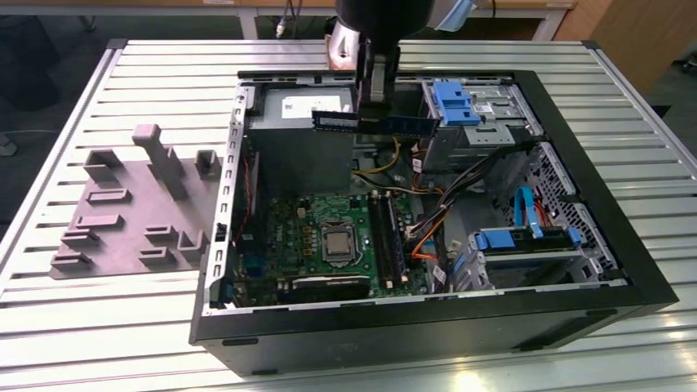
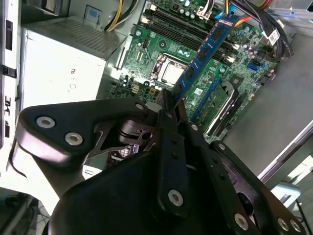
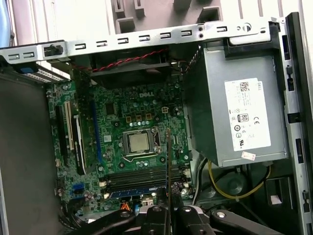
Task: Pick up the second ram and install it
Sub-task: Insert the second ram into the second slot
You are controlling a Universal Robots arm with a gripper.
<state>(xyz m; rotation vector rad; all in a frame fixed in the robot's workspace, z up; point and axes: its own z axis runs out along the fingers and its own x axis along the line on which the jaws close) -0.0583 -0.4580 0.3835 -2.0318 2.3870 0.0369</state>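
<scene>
Pincer (image 1: 376, 108) shut tight on the ram (image 1: 412, 126), held above the open case (image 1: 436, 322).
A grey fixture (image 1: 130, 204) lies on the desk (image 1: 65, 327) at the exterior view's left of the case. The ram hangs level over the case's far part, apart from the motherboard (image 1: 326, 237) below. The picture edge cuts off the arm. The first wrist view shows the ram edge-on (image 3: 167, 156), and in the second wrist view the pincer hides its gripped end (image 2: 205, 54).

White printed label (image 3: 247, 115) on power supply (image 3: 210, 83), small lettering (image 3: 146, 95) on motherboard (image 3: 115, 110)
</scene>
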